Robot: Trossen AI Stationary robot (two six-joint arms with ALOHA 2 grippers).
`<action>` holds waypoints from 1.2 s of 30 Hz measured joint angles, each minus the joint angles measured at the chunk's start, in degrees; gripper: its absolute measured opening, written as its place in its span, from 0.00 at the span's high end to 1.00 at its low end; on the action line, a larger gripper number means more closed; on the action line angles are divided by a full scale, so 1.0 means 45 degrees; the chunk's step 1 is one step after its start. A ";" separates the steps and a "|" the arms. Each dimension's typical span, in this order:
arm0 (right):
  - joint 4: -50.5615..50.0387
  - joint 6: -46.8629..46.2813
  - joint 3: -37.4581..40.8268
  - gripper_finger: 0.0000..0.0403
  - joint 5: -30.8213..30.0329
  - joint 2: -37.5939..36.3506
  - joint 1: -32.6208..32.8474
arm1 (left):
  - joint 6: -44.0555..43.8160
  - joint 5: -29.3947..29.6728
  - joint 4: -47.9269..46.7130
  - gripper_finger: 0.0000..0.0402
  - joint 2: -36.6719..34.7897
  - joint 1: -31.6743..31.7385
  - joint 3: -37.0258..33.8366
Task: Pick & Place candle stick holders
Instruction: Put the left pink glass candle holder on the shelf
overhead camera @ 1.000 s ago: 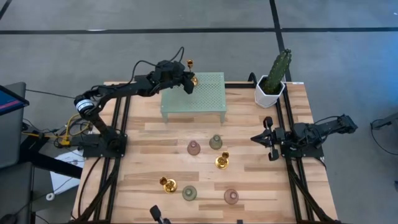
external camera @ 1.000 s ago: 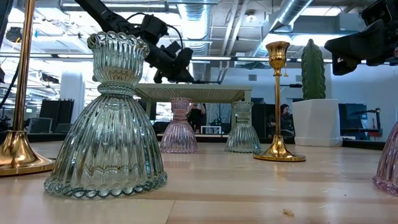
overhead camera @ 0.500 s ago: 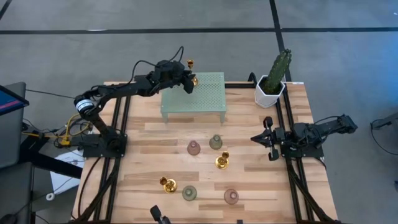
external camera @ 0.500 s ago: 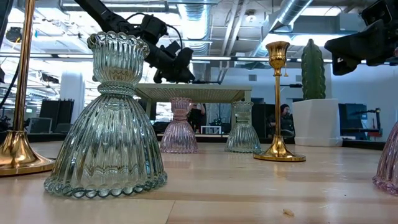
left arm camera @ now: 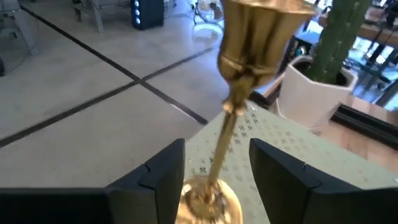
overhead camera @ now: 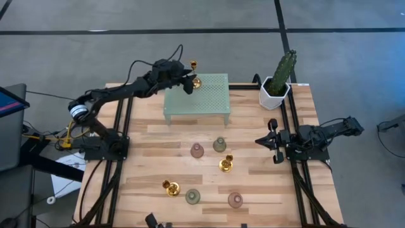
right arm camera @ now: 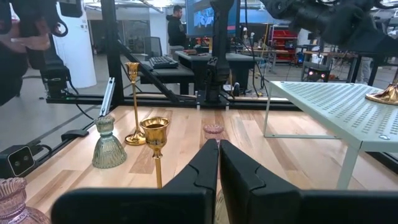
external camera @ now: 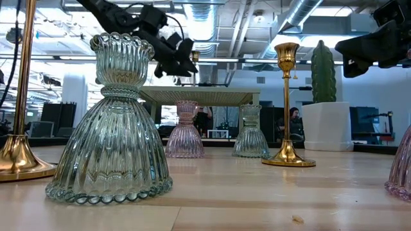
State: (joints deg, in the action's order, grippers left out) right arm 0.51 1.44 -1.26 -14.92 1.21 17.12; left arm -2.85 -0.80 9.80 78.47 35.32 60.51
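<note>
A gold candle stick holder (overhead camera: 195,80) stands by its round base near the middle of the far edge of the mint green perforated stand (overhead camera: 202,98). My left gripper (overhead camera: 187,83) is open just left of it. In the left wrist view its fingers (left arm camera: 166,167) stand on either side of the thin stem (left arm camera: 225,127) without touching it. Several more holders stand on the table: pink (overhead camera: 197,150), green (overhead camera: 219,144), gold (overhead camera: 226,164), gold (overhead camera: 171,187), green (overhead camera: 192,196), pink (overhead camera: 235,200). My right gripper (overhead camera: 273,140) is shut and empty at the table's right edge.
A cactus in a white pot (overhead camera: 277,81) stands at the far right corner, beside the stand. In the low view a green glass holder (external camera: 112,122) looms close at the near edge. Bare wood lies between the stand and the group of holders.
My left gripper has drawn up and a little toward the table's left edge, away from the gold holder. The holder stays upright on the stand.
</note>
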 joint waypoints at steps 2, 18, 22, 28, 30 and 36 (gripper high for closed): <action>0.0000 -0.0002 0.0000 0.98 0.0000 0.0000 -0.0003 | 0.0001 -0.0464 -0.0858 0.56 -0.0366 -0.0036 0.0000; 0.0013 -0.0002 0.0005 0.98 0.0000 0.0000 -0.0003 | 0.0997 -0.2933 -0.6051 0.68 -0.4124 -0.2405 -0.0702; 0.0024 -0.0002 0.0005 0.98 -0.0001 0.0000 0.0002 | 0.0923 -0.2924 -0.6091 0.77 -0.5420 -0.3593 -0.1916; 0.0055 0.0003 0.0010 0.98 -0.0029 0.0000 0.0000 | 0.0902 -0.2944 -0.5765 0.88 -0.7288 -0.6039 -0.4087; 0.0063 0.0000 0.0010 0.98 -0.0039 -0.0005 -0.0002 | 0.0869 -0.2937 -0.5071 0.91 -0.7762 -0.6977 -0.4832; 0.0126 0.0082 0.0019 0.98 -0.0066 -0.0005 -0.0002 | 0.1166 -0.2304 -0.3253 0.98 -0.8737 -0.9494 -0.6617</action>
State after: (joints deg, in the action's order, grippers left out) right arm 1.08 1.81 -1.17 -15.21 1.19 17.11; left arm 2.40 -11.17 -4.84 39.16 -7.40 30.73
